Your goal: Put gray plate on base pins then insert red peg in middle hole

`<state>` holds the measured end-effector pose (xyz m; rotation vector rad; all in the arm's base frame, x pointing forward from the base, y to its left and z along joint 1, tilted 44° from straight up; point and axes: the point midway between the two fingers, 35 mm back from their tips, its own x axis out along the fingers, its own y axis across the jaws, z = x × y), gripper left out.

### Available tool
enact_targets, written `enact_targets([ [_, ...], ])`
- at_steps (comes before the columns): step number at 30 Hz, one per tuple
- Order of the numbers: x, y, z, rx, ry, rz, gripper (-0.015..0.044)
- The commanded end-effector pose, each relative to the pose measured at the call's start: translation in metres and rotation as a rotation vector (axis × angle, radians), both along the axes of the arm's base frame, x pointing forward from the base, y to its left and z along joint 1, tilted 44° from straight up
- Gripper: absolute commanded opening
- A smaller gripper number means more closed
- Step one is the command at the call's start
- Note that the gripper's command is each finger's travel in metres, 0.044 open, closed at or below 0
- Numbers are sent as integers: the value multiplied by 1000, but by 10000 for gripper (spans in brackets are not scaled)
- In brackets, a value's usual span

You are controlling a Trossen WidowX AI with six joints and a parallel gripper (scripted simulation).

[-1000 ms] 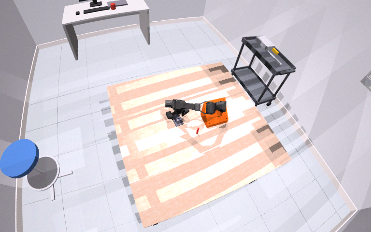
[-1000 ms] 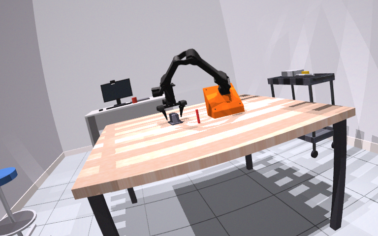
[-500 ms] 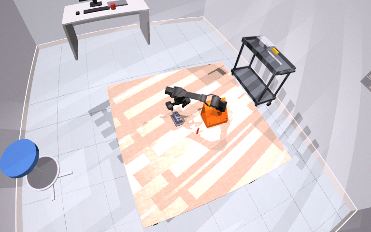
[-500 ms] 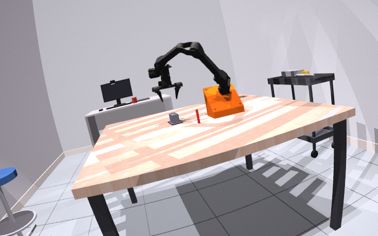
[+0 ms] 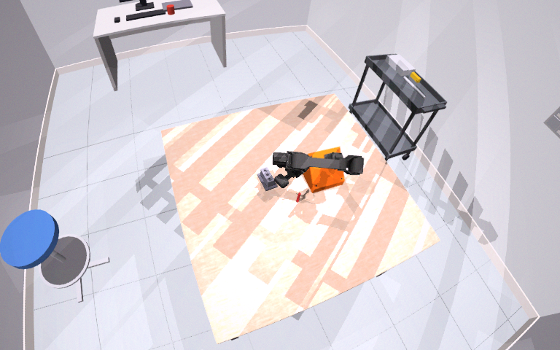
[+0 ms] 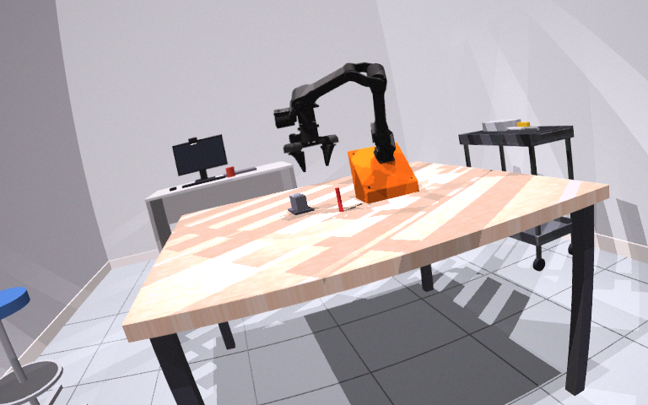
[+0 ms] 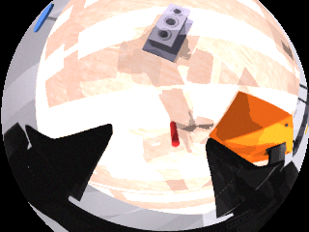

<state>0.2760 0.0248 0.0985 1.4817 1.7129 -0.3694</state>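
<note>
The gray plate point(image 5: 267, 173) point(image 6: 298, 203) point(image 7: 167, 28), a thick block with three round holes in a row, sits on the dark base point(image 7: 161, 52) and looks level. The pins cannot be made out clearly inside the outer holes. No peg stands in the middle hole. The red peg point(image 5: 298, 197) point(image 6: 339, 200) point(image 7: 174, 134) stands upright on the table, between the plate and the orange block. My gripper point(image 6: 315, 168) point(image 7: 160, 136) is wide open and empty. It hangs well above the table, and in the wrist view the peg shows between the fingers, far below them.
The orange mounting block point(image 5: 326, 180) point(image 6: 387, 177) point(image 7: 251, 121) of the arm stands close beside the peg. The wooden table point(image 5: 256, 230) point(image 6: 239, 281) carries everything. A dark cart point(image 5: 381, 119) point(image 6: 542, 138) and a white desk point(image 5: 206, 12) stand beyond the table.
</note>
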Motion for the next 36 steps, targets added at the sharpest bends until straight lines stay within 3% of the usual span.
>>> enact_targets([
  [1,-32,26,16,10,-56,68,440],
  [36,-45,83,-32,12,-79,94,440],
])
